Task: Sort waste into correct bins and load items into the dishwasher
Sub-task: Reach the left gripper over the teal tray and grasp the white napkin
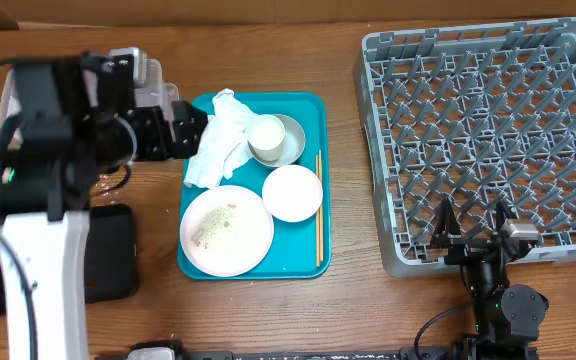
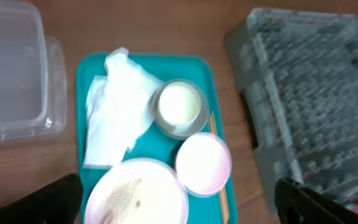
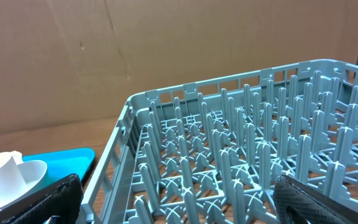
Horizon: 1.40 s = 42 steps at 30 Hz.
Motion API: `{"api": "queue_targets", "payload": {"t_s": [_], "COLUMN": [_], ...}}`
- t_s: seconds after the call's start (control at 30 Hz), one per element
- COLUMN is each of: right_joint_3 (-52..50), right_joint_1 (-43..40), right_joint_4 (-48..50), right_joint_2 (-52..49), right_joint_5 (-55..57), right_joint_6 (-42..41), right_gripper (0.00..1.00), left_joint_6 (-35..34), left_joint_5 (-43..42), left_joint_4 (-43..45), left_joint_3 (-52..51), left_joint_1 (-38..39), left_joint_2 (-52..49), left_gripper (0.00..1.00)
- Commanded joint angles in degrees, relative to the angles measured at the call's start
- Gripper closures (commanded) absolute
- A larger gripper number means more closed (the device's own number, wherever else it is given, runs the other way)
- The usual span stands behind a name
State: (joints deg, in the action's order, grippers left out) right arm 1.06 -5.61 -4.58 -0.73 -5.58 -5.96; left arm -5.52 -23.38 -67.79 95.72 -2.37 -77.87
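On the teal tray (image 1: pixel 308 105) lie a crumpled white napkin (image 1: pixel 223 140), a white cup (image 1: pixel 266 134) standing in a grey-green bowl (image 1: pixel 292 140), a small white bowl (image 1: pixel 292 192), a plate (image 1: pixel 226 230) with rice grains, and chopsticks (image 1: pixel 318 210) along the right rim. My left gripper (image 1: pixel 190 130) hovers open at the tray's left side, by the napkin (image 2: pixel 117 112). The grey dish rack (image 1: pixel 483 130) stands at the right. Open and holding nothing, my right gripper (image 1: pixel 473 222) sits at the rack's (image 3: pixel 241 155) near edge.
A clear plastic tub (image 2: pixel 11 74) sits left of the teal tray, partly under my left arm in the overhead view. A black tray (image 1: pixel 108 250) lies at the front left. A cardboard wall (image 3: pixel 166 50) rises behind the table.
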Motion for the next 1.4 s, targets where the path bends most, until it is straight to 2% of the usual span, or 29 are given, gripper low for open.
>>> {"api": "queue_targets", "payload": {"t_s": [0.0,0.07,0.4,0.5,0.53,0.7,0.87,1.13,1.37], "right_joint_3": [-0.61,-0.61,-0.61,-0.61,-0.61,-0.61,-0.61,-0.61,-0.61], "right_joint_1": [-0.2,-0.2,-0.2,-0.2,-0.2,-0.2,-0.2,-0.2,-0.2], "right_joint_4": [0.24,0.24,0.24,0.24,0.24,0.24,0.24,0.24,0.24], "right_joint_2": [0.57,0.57,0.57,0.57,0.57,0.57,0.57,0.57,0.57], "right_joint_5": [-0.07,-0.07,-0.07,-0.07,-0.07,-0.07,-0.07,-0.07,-0.07], "right_joint_6": [0.0,0.0,0.0,0.0,0.0,0.0,0.0,0.0,0.0], "right_gripper": [0.0,0.0,0.0,0.0,0.0,0.0,0.0,0.0,0.0], "left_joint_6": [0.48,-0.28,-2.62,-2.64,-2.62,-2.69,-3.48,-3.52,-5.57], "left_joint_5": [10.45,13.03,12.44,12.24,11.82,13.64,21.64,25.7,38.56], "left_joint_4": [-3.76,-5.03,-3.76,-3.82,-4.07,-4.33,-2.01,0.35,2.54], "left_joint_3": [2.93,2.93,2.91,2.91,2.91,2.91,2.91,2.91,2.91], "left_joint_1": [3.78,4.7,5.03,5.14,5.29,7.17,8.87,11.47,14.84], "left_joint_2": [-6.27,-8.94,-20.0,-23.12,-24.24,-28.61,-32.61,-39.19,-44.37], "left_gripper": [0.0,0.0,0.0,0.43,0.47,0.43,0.37,0.41,0.4]}}
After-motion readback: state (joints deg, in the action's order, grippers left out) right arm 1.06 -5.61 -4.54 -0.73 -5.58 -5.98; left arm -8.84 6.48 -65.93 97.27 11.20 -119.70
